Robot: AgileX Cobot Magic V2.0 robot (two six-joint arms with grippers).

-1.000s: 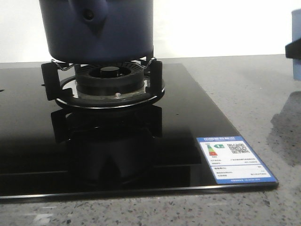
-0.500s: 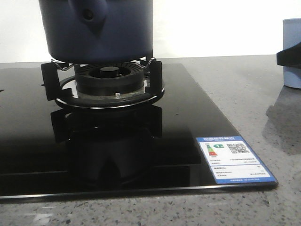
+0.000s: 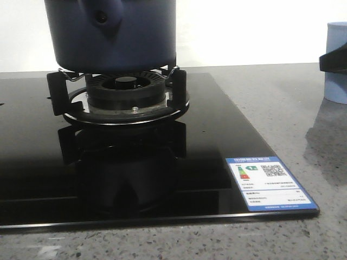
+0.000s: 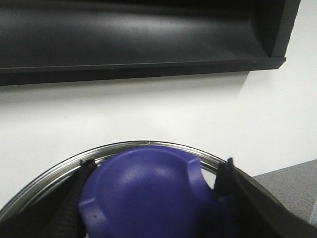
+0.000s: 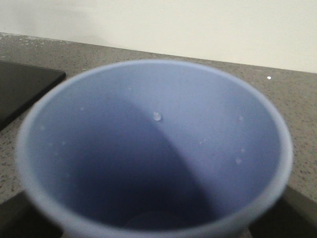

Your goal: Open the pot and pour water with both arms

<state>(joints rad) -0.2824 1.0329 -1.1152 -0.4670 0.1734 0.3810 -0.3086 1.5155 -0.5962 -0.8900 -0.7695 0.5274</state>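
Left to right: one pot [image 3: 111, 35] sits on the burner stand [image 3: 122, 95] of the black cooktop [image 3: 135, 162], toward the bench's far left; it hasn't shifted over the last second. Left wrist view shows the left gripper [image 4: 153, 198] with its dark fingers [image 4: 233, 188] on either side of a purple-blue knob [image 4: 146, 191], a shiny metal lid rim [image 4: 54, 168] curving behind it — reads as clamped on the lid knob, though whether the lid is lifted clear of the pot can't be told, since the front view cuts off the pot's top. What changed: at the bench's right edge the pale blue cup [image 3: 337, 62] has moved a little further left into view and sits slightly lower than half a second ago, with a dark gripper part crossing it. In the right wrist view the cup [image 5: 153, 148] fills the frame, mouth up, droplets on the inner wall, no clear pool of water visible; right gripper [image 5: 148, 230] holding the cup, fingers mostly hidden. Judgement: lid grasp is on, cup is set down but still held, pour already done. Counts: one pot, one lid knob, one cup, one burner, one cooktop, one energy label [image 3: 271, 183], two grippers.
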